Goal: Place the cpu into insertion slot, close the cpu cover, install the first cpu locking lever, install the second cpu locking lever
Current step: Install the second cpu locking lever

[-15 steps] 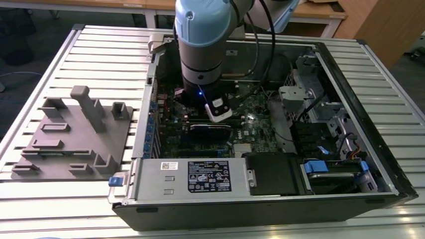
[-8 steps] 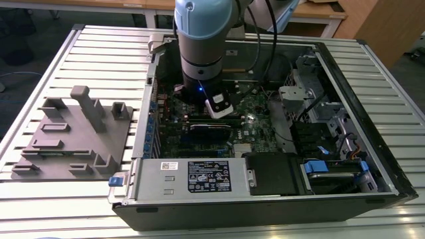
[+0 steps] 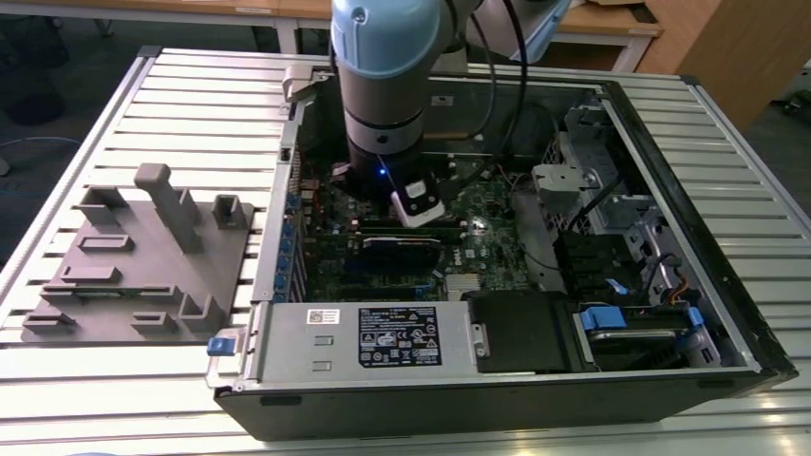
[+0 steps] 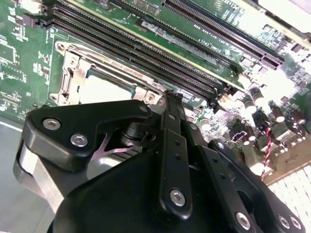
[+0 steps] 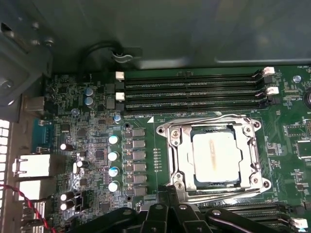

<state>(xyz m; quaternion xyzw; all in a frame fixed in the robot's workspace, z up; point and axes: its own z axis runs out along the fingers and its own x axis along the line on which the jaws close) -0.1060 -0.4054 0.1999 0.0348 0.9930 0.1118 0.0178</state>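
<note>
The cpu point(image 5: 216, 156) lies flat in the insertion slot point(image 5: 181, 155), its pale metal top showing through the cut-out of the cpu cover point(image 5: 250, 158), which lies down over it. In the second wrist view the cpu point(image 4: 108, 90) shows as a pale patch inside the silvery frame, just beyond the black links of the claw point(image 4: 170, 99). Thin wire levers run along the edges of the frame point(image 5: 204, 118); whether they are hooked under their catches I cannot tell.

The claw point(image 5: 167, 191) sits right at the near edge of the slot's frame, its slim black fingers point(image 5: 163, 199) drawn together to a narrow tip with nothing seen between them. Whether the tip touches the frame or a lever cannot be made out.

Beside the slot run long black memory slots point(image 5: 194, 90) with white end clips, and on its other side a row of round capacitors point(image 5: 113, 162) stands on the green circuit board point(image 5: 146, 111).

In the exterior view the arm point(image 3: 386, 85) reaches straight down into an open computer case point(image 3: 659, 380) lying on its side on a slatted metal tabletop point(image 3: 190, 104). A grey fixture plate point(image 3: 140, 266) with upright blocks rests on the tabletop at the exterior view's left of the case. A labelled power supply box point(image 3: 367, 337) fills the case's near corner.
</note>
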